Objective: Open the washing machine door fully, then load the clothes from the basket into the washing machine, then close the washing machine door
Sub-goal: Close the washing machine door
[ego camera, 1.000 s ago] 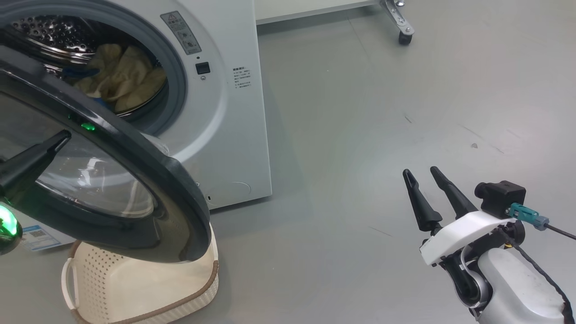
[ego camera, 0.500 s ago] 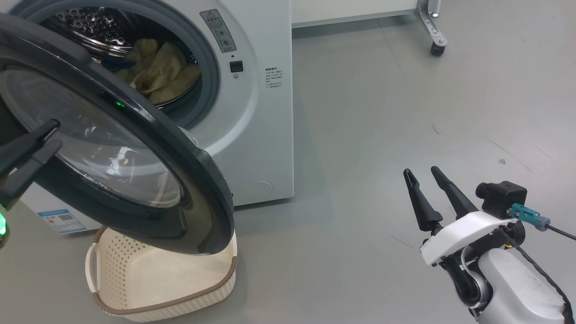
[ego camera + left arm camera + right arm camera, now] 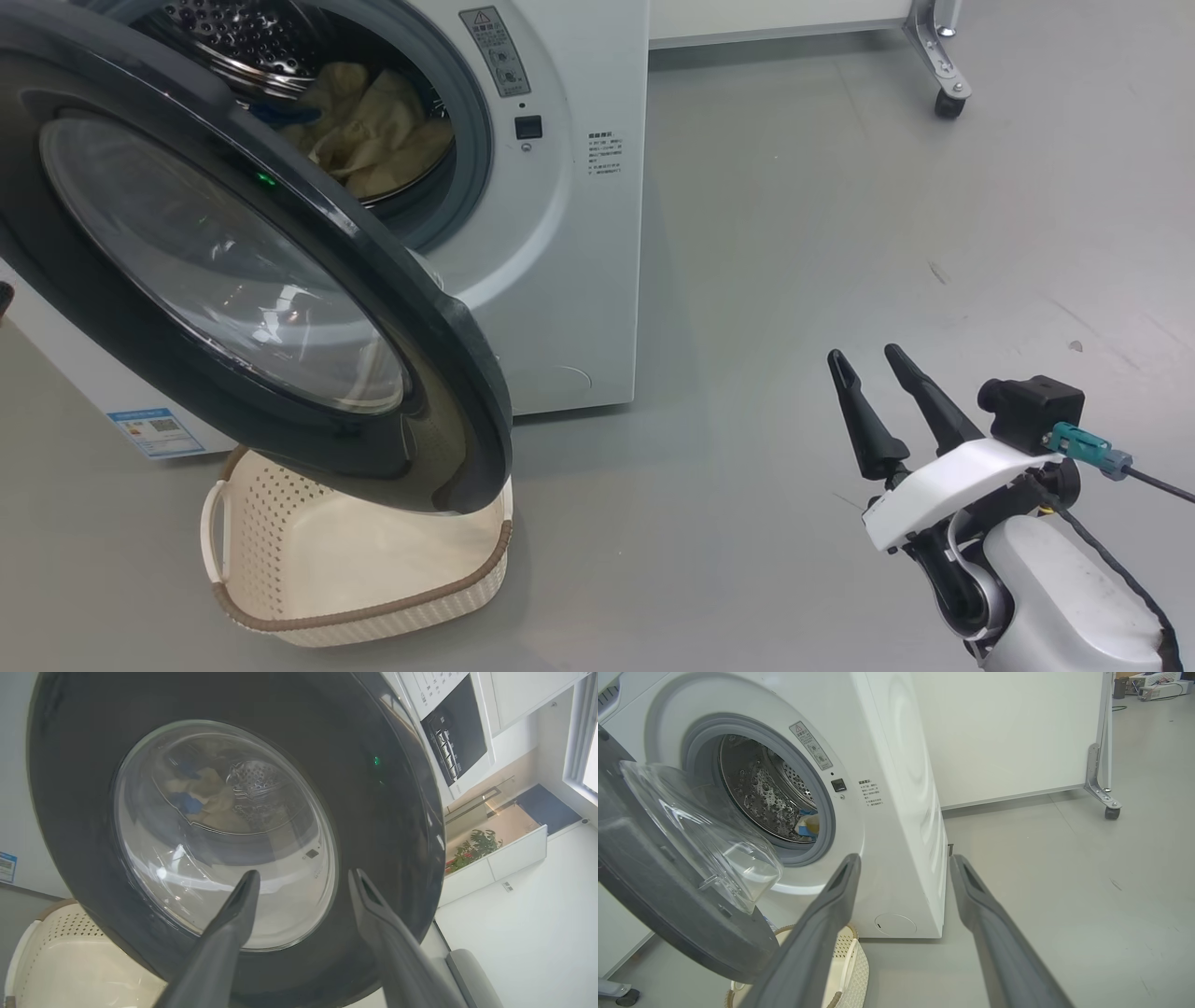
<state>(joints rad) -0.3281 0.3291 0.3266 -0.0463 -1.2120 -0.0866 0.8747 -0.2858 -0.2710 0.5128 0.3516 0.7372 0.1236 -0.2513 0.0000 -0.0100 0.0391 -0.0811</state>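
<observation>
Washing machine door (image 3: 233, 271) is hanging half-swung at the near left over the seemingly empty basket (image 3: 373, 616) and awaiting closing, with the clothes (image 3: 383, 131) lying inside the washing machine (image 3: 579, 280); the left gripper (image 3: 303, 872) and right gripper (image 3: 863, 352) are gaping open and holding nothing; the warning sticker (image 3: 495, 51) and blue label (image 3: 154, 431) are showing print too small to read.
</observation>
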